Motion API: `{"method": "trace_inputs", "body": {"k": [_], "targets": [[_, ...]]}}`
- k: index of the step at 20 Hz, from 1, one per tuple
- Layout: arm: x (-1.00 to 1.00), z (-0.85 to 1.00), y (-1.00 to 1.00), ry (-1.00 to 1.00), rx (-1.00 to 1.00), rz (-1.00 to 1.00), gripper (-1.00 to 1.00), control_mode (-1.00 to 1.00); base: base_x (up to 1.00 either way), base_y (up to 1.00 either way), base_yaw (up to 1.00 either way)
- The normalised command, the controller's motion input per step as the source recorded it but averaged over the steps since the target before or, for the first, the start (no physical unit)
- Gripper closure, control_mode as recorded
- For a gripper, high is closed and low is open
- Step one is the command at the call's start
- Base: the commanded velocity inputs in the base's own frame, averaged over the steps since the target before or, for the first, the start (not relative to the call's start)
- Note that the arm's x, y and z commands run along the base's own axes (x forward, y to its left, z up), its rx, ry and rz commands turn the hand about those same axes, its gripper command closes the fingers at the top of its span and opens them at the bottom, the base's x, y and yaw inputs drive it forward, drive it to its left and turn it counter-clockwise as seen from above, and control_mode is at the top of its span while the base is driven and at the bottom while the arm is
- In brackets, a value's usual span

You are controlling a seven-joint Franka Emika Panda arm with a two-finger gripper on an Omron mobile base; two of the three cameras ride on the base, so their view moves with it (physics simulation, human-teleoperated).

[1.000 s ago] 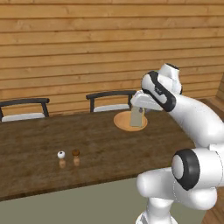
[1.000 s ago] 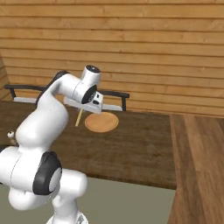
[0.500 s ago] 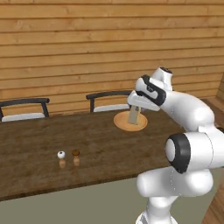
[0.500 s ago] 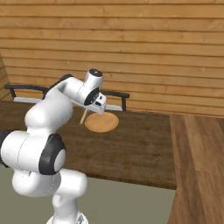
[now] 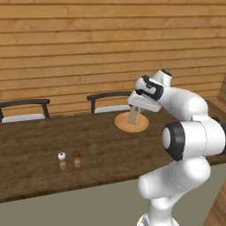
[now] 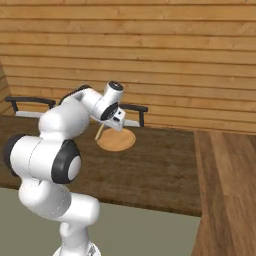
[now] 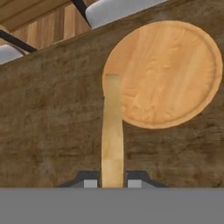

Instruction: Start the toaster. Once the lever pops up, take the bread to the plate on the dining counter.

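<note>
My gripper (image 7: 112,180) is shut on the bread (image 7: 112,135), a pale cream slice seen edge-on between the two fingertips in the hand view. The slice hangs over the near rim of the round tan-orange plate (image 7: 168,72), which rests on the dark wood-grain dining counter (image 7: 48,127). From the left base view the bread (image 5: 133,115) stands upright just above the plate (image 5: 131,125), under the gripper (image 5: 142,106). In the right base view the gripper (image 6: 111,123) is above the plate (image 6: 117,141), and the slice (image 6: 99,131) pokes out to its left. The toaster and its lever are out of view.
A white and a brown shaker (image 5: 62,160) (image 5: 77,158) stand on the counter's near left. Two dark-framed chairs (image 5: 108,102) (image 5: 24,110) sit behind the counter against the wooden wall. The counter's front edge (image 5: 66,190) runs close to my base.
The arm has stretched out a little further over the counter, carrying the bread closer over the plate. The grip on the slice has not changed.
</note>
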Motion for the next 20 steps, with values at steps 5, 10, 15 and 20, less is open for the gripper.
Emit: {"method": "trace_inputs", "body": {"k": [5, 10, 15, 20], "targets": [[0.34, -0.36, -0.06, 0.00, 0.00, 0.00, 1.00, -1.00, 0.00, 0.00, 0.00], [0.40, -0.31, -0.03, -0.01, 0.01, 0.00, 1.00, -1.00, 0.00, 0.00, 0.00], [0.49, 0.00, 0.03, 0.01, 0.02, 0.02, 1.00, -1.00, 0.00, 0.00, 0.00], [0.41, -0.03, 0.08, 0.00, 0.00, 0.00, 1.00, -1.00, 0.00, 0.00, 0.00]]}}
